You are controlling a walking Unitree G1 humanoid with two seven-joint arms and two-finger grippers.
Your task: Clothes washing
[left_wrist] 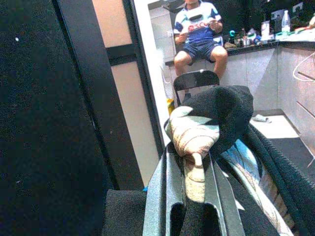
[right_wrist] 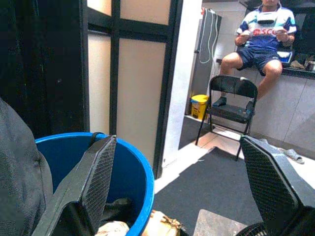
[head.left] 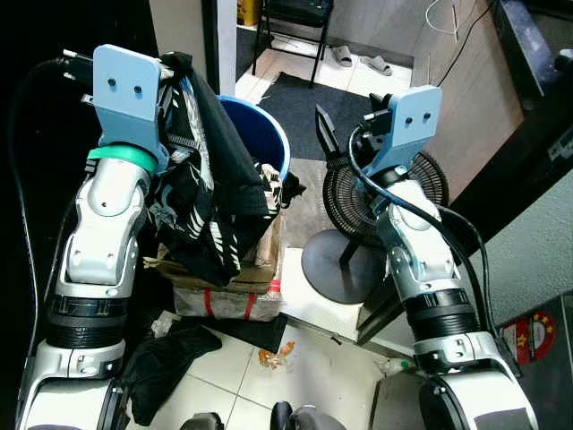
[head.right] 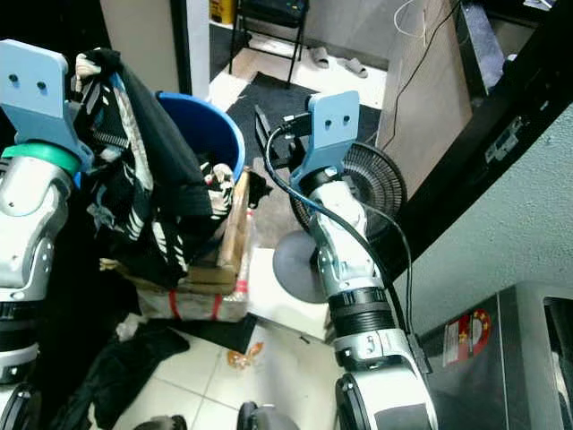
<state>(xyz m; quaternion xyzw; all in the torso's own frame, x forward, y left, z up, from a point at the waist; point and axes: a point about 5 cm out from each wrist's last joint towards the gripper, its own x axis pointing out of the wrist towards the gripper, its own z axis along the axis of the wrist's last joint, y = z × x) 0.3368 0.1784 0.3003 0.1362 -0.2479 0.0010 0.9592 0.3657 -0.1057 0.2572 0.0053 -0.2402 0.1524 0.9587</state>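
Left gripper [left_wrist: 196, 169]: both fingers [left_wrist: 162, 191] closed on a bunched wad of clothing [left_wrist: 216, 110], black fabric over a cream-coloured fold, with striped cloth trailing off beside it. A dark panel [left_wrist: 44, 108] and a beige door with a black frame [left_wrist: 125, 93] stand alongside. Beyond: black folding chair [left_wrist: 196, 81], person in blue shorts [left_wrist: 199, 29] seated on a counter [left_wrist: 256, 51].

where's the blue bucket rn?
In the left eye view the blue bucket sits left of centre on a stack of boxes, behind the dark clothes held up by the left gripper, left of the fan.
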